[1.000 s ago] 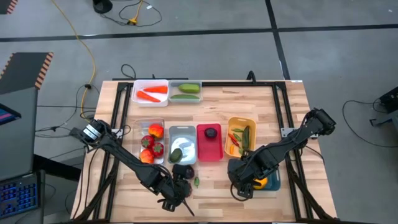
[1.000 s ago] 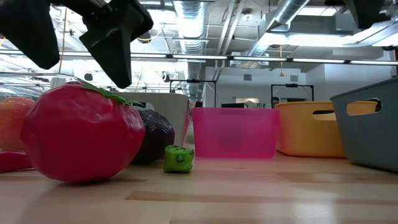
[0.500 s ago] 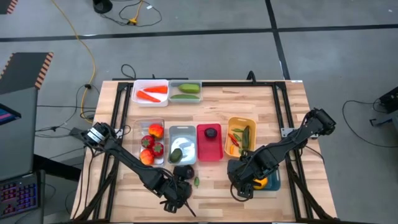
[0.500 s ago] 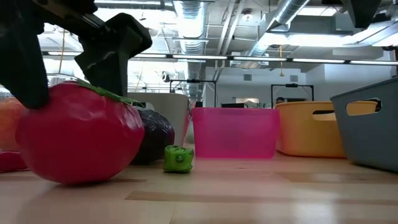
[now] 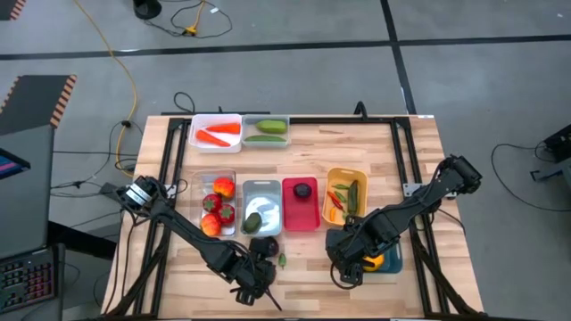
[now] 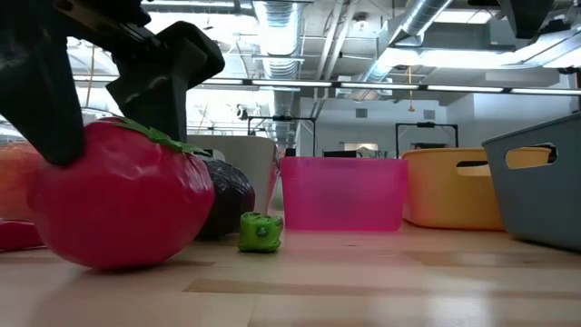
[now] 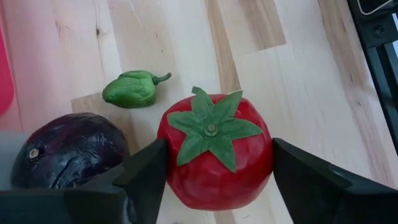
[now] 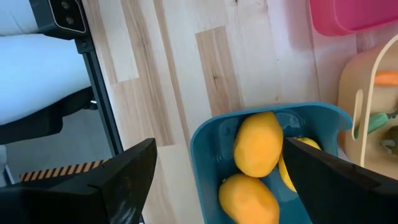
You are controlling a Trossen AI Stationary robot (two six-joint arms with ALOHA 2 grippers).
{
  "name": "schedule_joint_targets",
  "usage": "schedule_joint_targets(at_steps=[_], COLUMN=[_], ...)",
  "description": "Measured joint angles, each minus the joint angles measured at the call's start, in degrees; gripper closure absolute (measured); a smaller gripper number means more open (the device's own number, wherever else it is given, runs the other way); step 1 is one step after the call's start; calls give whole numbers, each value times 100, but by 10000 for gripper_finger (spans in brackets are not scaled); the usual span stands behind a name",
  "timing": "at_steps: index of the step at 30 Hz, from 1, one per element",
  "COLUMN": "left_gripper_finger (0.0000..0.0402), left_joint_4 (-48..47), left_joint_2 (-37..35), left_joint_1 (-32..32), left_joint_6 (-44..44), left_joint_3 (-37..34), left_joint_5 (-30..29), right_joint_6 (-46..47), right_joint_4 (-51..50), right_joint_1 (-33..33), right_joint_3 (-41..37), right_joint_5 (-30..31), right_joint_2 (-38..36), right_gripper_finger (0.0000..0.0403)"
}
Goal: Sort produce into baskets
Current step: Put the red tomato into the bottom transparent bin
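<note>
Table: seven baskets noted, most already filled. Teal basket, lemons inside; right gripper parked above it, jaws spread wide, nothing held. Left gripper lowered at near edge, fingers set either side of red tomato resting on wood; contact unconfirmed, grip judged not yet made. Purple plum and small green pepper lie beside. Step judged: tomato pickup. Next required: firm closure, lift, carry to clear basket holding red produce.
</note>
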Motion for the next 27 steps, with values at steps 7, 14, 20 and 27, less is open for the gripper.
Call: schedule_joint_targets(at_steps=[7,14,20,27], left_gripper_finger=[173,173,173,173], left_joint_4=[-15,0,-214,-1121], left_joint_2=[4,-26,-48,-66], left_joint_1=[4,4,4,9], left_joint_6=[-42,-50,86,205], left_joint_3=[-2,-12,263,926], left_joint_5=[14,14,60,49], right_joint_6=[1,0,1,0], right_joint_4=[1,1,1,1], right_joint_1=[0,0,0,0], right_joint_3=[0,0,0,0], right_joint_5=[0,0,0,-2], right_joint_2=[0,0,0,0], right_gripper_finger=[27,27,27,27])
